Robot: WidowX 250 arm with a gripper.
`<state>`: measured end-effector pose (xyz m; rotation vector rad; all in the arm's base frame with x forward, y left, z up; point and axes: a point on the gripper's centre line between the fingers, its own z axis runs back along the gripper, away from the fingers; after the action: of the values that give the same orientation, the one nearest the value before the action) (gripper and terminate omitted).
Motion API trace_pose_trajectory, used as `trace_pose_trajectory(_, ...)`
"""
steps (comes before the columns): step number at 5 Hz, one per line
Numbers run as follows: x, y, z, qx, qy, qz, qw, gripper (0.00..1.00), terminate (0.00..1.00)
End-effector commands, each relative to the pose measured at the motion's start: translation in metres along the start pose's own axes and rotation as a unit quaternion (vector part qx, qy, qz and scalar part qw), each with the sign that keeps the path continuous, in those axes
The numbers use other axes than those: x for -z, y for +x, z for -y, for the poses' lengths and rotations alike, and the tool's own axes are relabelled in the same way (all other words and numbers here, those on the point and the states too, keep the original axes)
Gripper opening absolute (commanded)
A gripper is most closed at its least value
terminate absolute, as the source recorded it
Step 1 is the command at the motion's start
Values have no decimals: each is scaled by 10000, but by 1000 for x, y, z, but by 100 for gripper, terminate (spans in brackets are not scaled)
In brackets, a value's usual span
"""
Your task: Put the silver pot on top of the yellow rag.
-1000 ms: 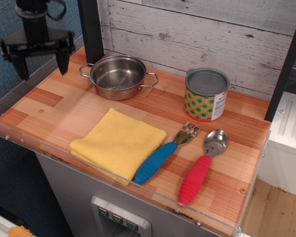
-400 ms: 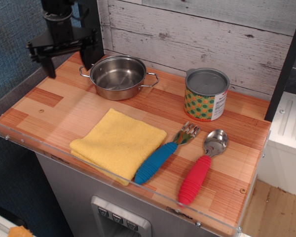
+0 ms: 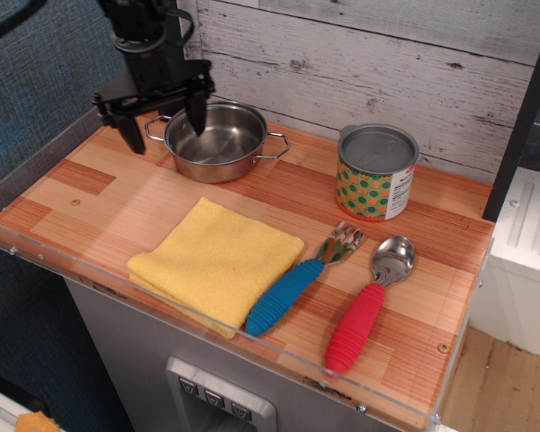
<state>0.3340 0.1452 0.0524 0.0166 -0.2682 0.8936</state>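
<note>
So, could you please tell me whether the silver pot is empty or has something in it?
Empty: the silver pot stands upright, its bare steel bottom showing, with one finger of the open gripper in front of its interior.

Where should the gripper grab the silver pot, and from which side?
Best bet is the silver pot by its left rim, coming down from above. It sits upright and open, so one finger can drop inside and one outside the thin wall. The open gripper already hangs over that edge; the wire loop handles look too thin.
</note>
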Motion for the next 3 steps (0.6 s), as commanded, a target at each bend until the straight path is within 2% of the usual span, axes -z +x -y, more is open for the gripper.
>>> trace_pose_trajectory(1,-4,4,13,9,-14,20,10000,100,0)
trace_pose_trajectory(3,13,-1,16,-30,-66,-178,9998,100,0)
